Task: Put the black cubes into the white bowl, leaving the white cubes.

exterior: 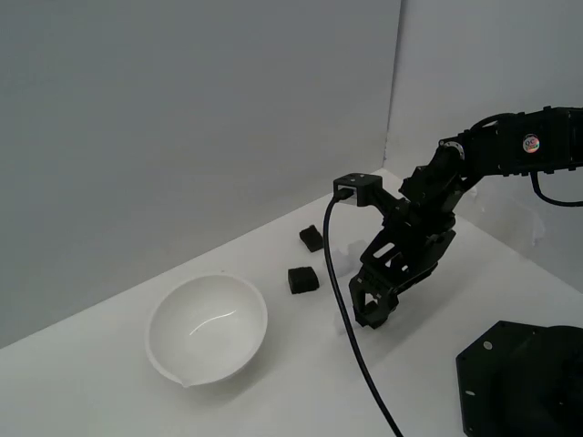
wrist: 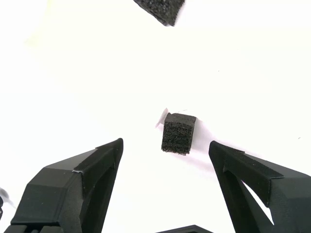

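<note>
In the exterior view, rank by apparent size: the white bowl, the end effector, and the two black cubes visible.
1. White bowl, largest.
2. End effector, its fingers spread open.
3. The two black cubes: the nearer cube looks slightly bigger than the farther cube, but nearness may explain that, so unranked.

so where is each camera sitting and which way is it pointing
Exterior view: off the arm, above table height, looking down across the table at the white bowl, two black cubes, the arm and gripper.
Wrist view: on the wrist, looking down past both open fingers at one black cube ahead of them; another sits at the frame edge.
Shared: the gripper and black cubes; which cube matches which is unclear.
</note>
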